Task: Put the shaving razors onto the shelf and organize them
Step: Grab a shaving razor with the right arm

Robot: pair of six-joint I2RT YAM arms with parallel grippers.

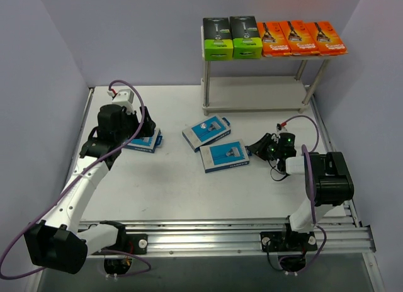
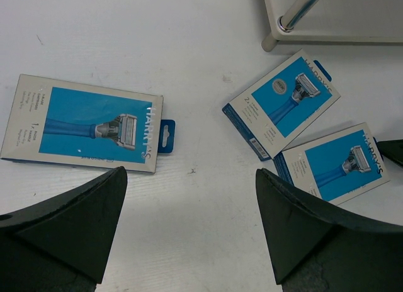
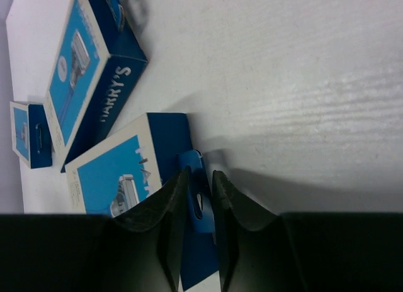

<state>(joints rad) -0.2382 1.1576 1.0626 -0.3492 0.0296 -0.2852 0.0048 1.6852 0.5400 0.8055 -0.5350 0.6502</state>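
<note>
The right end effector (image 3: 198, 179), narrow, pinches the hang tab (image 3: 196, 204) of a light blue pack (image 3: 116, 172) on the table (image 1: 176, 197). The left end effector (image 2: 190, 174) hangs wide above another blue pack (image 2: 88, 125); five packs (image 1: 277, 39) top the shelf (image 1: 252, 94).

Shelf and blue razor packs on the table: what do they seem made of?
The shelf boards look like matte off-white painted wood or laminate; its posts are shiny metal, reflecting light. The blue razor packs look like printed cardboard, with crisp folded edges and a smooth blue hang tab, probably plastic.
</note>
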